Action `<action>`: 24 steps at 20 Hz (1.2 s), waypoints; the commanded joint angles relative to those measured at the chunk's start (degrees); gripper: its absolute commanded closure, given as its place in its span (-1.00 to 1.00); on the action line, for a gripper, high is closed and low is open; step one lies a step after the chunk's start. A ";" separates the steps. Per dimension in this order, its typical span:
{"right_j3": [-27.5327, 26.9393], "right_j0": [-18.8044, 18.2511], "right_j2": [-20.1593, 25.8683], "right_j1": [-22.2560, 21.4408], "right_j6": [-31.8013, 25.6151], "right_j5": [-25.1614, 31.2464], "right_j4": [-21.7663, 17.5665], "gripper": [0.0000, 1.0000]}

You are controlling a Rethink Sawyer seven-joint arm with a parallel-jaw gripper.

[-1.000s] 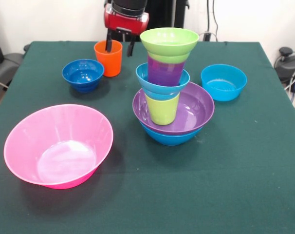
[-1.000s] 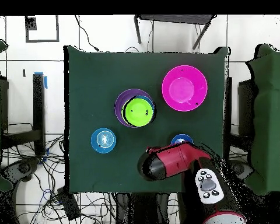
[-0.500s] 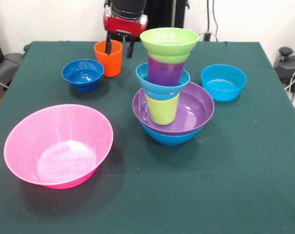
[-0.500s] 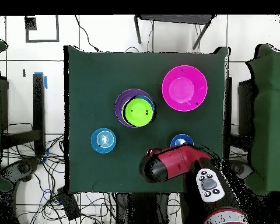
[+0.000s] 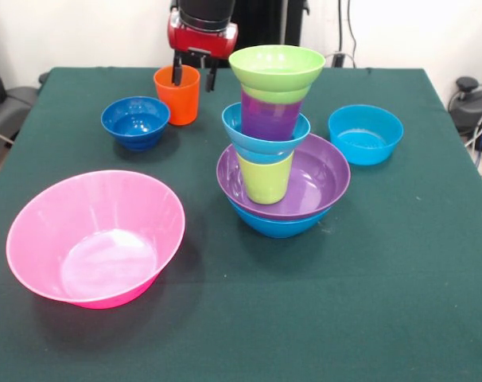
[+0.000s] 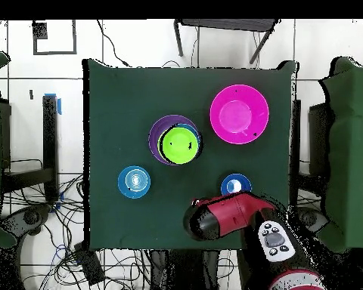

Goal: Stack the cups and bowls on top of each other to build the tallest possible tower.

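The tower (image 5: 274, 135) stands mid-table: a blue bowl (image 5: 274, 225), a purple bowl (image 5: 316, 179), a lime green cup (image 5: 266, 179), a turquoise bowl (image 5: 261, 145), a purple cup (image 5: 271, 118), and a lime green bowl (image 5: 277, 68) on top. From above the tower (image 6: 175, 142) shows as a green disc in a purple ring. The orange cup (image 5: 177, 95) stands upright at the far left. My gripper (image 5: 194, 77) is open over its far right rim, one finger inside the cup and one outside. My arm (image 6: 218, 215) hides the cup from above.
A huge pink bowl (image 5: 96, 236) sits near left, far right in the overhead view (image 6: 240, 113). A small dark blue bowl (image 5: 135, 121) is beside the orange cup (image 6: 235, 184). A turquoise bowl (image 5: 366, 133) stands right of the tower (image 6: 134, 182).
My arm has drawn back slightly toward its base, and more of the dark blue bowl shows from above. The cups and bowls have not moved.
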 commanded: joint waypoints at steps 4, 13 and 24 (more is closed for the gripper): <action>2.55 -0.29 1.76 2.88 -1.45 -4.00 -3.97 -1.00; 2.20 2.04 -1.48 5.14 1.92 -8.36 -5.68 -1.00; 0.98 5.11 -6.34 9.82 4.38 -15.41 -5.47 -1.00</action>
